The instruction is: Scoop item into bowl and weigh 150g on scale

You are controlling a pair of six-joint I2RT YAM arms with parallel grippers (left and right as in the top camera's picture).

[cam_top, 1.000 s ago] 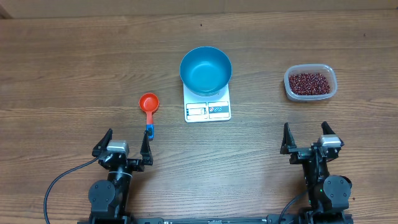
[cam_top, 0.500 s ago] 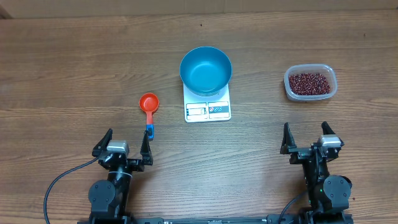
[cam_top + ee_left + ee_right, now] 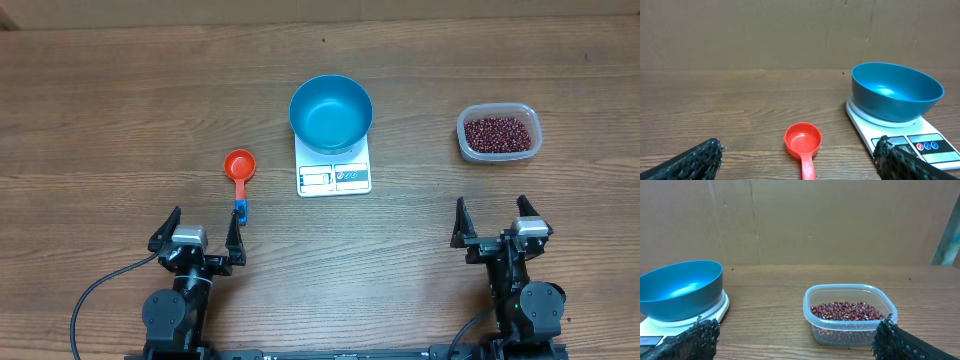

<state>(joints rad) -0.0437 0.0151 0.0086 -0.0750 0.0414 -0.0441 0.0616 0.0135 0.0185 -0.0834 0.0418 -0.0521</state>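
Note:
A blue bowl (image 3: 331,112) (image 3: 897,91) (image 3: 680,289) stands empty on the white scale (image 3: 334,176) (image 3: 912,144) (image 3: 715,310) at the table's middle. Dark red beans (image 3: 495,132) (image 3: 845,311) fill a clear tub (image 3: 499,133) (image 3: 850,313) at the right. A red scoop (image 3: 239,168) (image 3: 803,142) with a blue handle end lies left of the scale. My left gripper (image 3: 199,230) (image 3: 801,162) is open at the near edge, just in front of the scoop's handle. Near the front right, my right gripper (image 3: 492,221) (image 3: 796,340) is also open, well short of the tub.
A brown cardboard wall (image 3: 765,35) (image 3: 830,220) closes the far side of the wooden table (image 3: 120,110). A black cable (image 3: 95,290) trails from the left gripper.

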